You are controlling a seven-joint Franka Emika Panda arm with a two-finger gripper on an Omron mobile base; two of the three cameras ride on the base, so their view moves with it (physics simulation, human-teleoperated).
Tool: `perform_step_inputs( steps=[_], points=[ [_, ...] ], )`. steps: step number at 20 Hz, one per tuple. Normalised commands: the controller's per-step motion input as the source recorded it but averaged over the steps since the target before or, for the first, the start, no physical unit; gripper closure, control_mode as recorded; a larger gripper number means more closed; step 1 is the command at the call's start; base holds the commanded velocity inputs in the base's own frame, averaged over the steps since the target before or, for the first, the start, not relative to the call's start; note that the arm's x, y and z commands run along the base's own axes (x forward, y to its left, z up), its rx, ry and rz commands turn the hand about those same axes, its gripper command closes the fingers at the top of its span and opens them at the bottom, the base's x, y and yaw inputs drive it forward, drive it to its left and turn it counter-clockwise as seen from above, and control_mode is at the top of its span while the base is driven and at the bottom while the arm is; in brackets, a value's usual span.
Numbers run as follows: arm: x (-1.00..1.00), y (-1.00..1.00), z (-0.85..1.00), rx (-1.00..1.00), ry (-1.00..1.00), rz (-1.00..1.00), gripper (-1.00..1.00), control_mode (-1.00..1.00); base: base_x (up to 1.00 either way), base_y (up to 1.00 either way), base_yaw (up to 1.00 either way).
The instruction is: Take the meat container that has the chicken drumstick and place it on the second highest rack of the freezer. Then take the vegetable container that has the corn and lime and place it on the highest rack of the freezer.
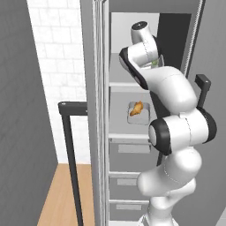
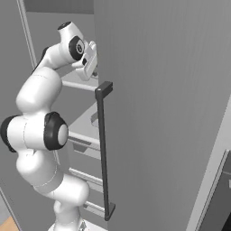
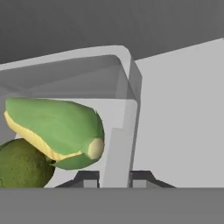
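Lime (image 3: 22, 164) cut off by hand view's left edge; arm hides highest rack (image 1: 126, 84) partly.

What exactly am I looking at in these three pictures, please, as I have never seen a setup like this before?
It is a simulated kitchen. A white robot arm on a driving base reaches into an open freezer. Two pictures come from cameras behind the arm, on its left and right; the third looks along the gripper. On the second highest rack lies a tray with the chicken drumstick. The hand's camera shows a clear container with the corn and the lime; the gripper's two fingers sit either side of its wall, narrowly apart. Whether they grip it, I cannot tell.
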Motion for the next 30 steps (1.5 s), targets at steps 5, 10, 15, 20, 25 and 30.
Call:
perform_step_inputs(
  steps=[5,10,15,20,25,30],
  points=[
    [0.0,0.0,0.0,0.0,0.0,0.0,1.0,-1.0,0.0,0.0,0.0],
    [0.0,0.0,0.0,0.0,0.0,0.0,-1.0,-1.0,0.0,0.0,0.0],
    [0.0,0.0,0.0,0.0,0.0,0.0,-1.0,-1.0,0.0,0.0,0.0],
    [-0.18,-0.1,0.0,0.02,-0.03,-0.01,-1.0,-1.0,0.0,0.0,0.0],
    [-0.98,-0.19,0.0,0.06,-0.37,0.0,-1.0,-1.0,0.0,0.0,0.0],
    [-0.64,0.0,0.0,0.0,-0.45,0.0,-1.0,-1.0,0.0,0.0,0.0]
  ],
)
